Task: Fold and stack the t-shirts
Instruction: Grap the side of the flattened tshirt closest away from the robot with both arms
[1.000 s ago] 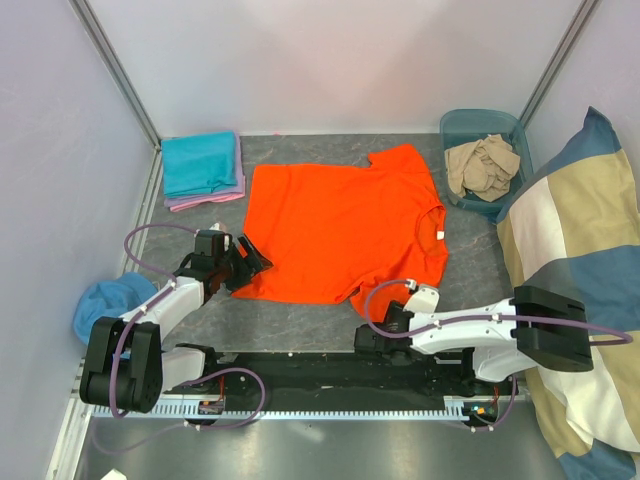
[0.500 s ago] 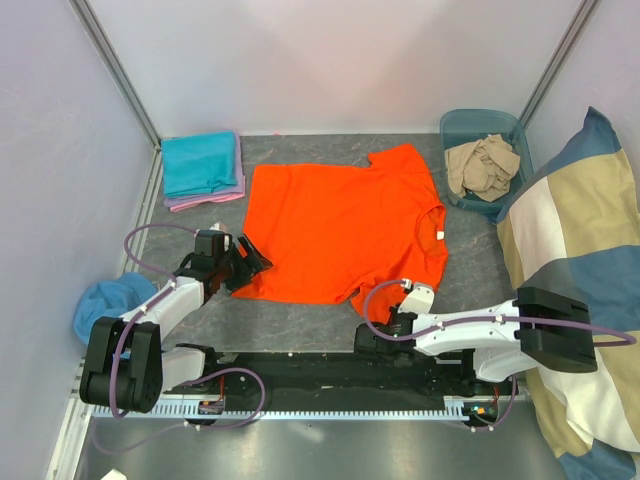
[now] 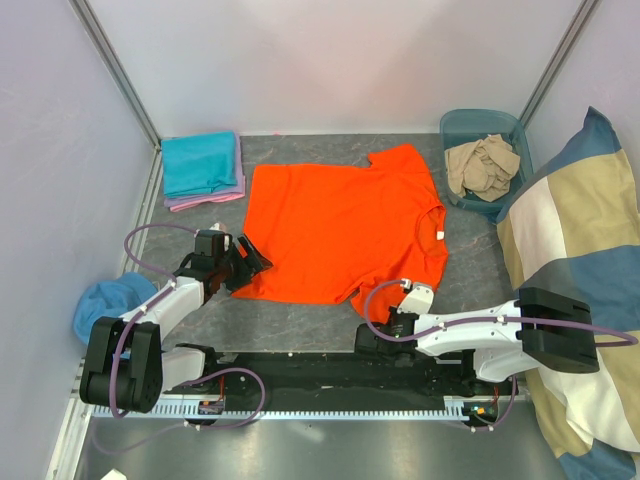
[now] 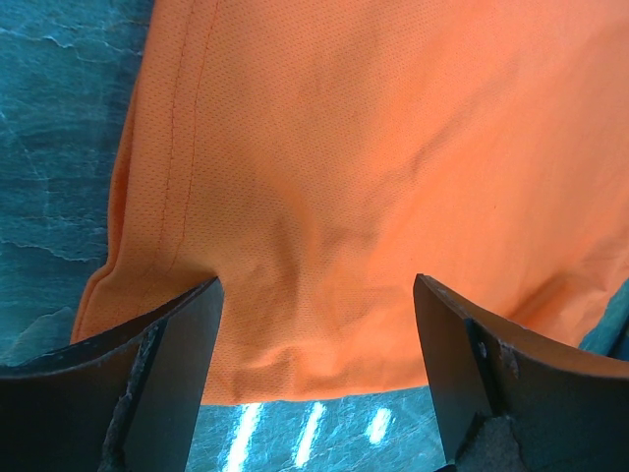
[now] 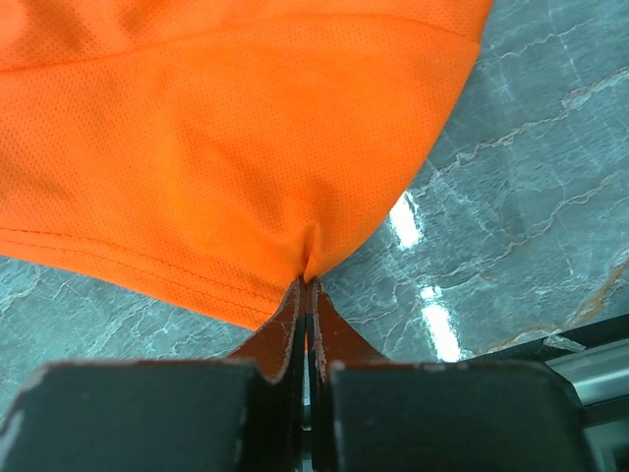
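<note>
While only one corner is pinched, a lopsided lift threatens the orange t-shirt (image 3: 340, 235).
It lies spread flat in the middle of the table (image 3: 470, 275). The right gripper (image 5: 307, 295), low and reaching forward, is clamped on a thin fold of the near sleeve's edge, which may slip. The left gripper (image 4: 314, 285), also low, stands wide apart astride the hem corner.

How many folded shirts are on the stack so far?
2: a teal shirt on top, a pink-lilac shirt under it, in the far left corner. Others could be hidden beneath.
</note>
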### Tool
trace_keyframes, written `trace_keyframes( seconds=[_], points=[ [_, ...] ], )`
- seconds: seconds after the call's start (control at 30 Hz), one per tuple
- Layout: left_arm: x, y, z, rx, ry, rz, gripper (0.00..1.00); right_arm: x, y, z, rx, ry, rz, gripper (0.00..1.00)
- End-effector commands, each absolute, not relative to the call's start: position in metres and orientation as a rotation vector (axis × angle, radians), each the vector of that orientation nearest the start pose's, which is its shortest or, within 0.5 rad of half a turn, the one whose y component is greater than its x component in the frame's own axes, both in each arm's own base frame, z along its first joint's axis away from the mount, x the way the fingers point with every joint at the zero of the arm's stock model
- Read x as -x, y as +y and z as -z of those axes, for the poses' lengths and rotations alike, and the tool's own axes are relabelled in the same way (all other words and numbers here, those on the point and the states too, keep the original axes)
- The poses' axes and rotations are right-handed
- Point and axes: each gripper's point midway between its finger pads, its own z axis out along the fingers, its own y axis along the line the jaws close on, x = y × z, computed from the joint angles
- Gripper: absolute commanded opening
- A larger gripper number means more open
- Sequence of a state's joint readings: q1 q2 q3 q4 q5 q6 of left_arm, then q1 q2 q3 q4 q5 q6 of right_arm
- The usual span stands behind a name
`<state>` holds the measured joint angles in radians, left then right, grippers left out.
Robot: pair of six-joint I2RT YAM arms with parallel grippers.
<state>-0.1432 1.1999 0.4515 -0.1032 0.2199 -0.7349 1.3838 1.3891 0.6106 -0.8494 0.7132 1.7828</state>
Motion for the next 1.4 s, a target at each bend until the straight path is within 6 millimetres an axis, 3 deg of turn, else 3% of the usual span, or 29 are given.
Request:
trace_keyframes(
  seconds=[0.0, 0.13, 0.2, 0.27, 0.4, 0.7, 0.93, 1.1, 1.37],
  points=[
    [-0.265, -0.099, -0.035, 0.625, 2.45, 0.599, 0.86, -0.103, 0.183, 0.007, -0.477, 2.491, 0.002, 0.0],
    [-0.269, -0.096, -0.044, 0.616, 2.424, 0.578, 0.86, -0.108, 0.189, -0.004, -0.444, 2.479, 0.007, 0.0],
    [-0.271, -0.095, -0.046, 0.618, 2.416, 0.572, 0.86, -0.107, 0.191, -0.004, -0.441, 2.491, 0.01, 0.3],
    [-0.27, -0.096, -0.045, 0.615, 2.425, 0.575, 0.86, -0.105, 0.193, -0.004, -0.435, 2.501, 0.009, 0.51],
    [-0.267, -0.098, -0.04, 0.615, 2.447, 0.587, 0.86, -0.1, 0.196, -0.002, -0.447, 2.518, -0.001, 0.61],
    [-0.266, -0.1, -0.04, 0.608, 2.45, 0.607, 0.86, -0.095, 0.209, 0.01, -0.519, 2.54, -0.114, 0.63],
    [-0.265, -0.101, -0.039, 0.603, 2.45, 0.61, 0.86, -0.09, 0.206, 0.023, -0.549, 2.564, -0.145, 0.6],
    [-0.266, -0.1, -0.04, 0.605, 2.445, 0.607, 0.86, -0.089, 0.206, 0.029, -0.543, 2.576, -0.146, 0.54],
    [-0.264, -0.099, -0.038, 0.605, 2.449, 0.598, 0.86, -0.084, 0.202, 0.04, -0.58, 2.604, -0.174, 0.35]
  ],
)
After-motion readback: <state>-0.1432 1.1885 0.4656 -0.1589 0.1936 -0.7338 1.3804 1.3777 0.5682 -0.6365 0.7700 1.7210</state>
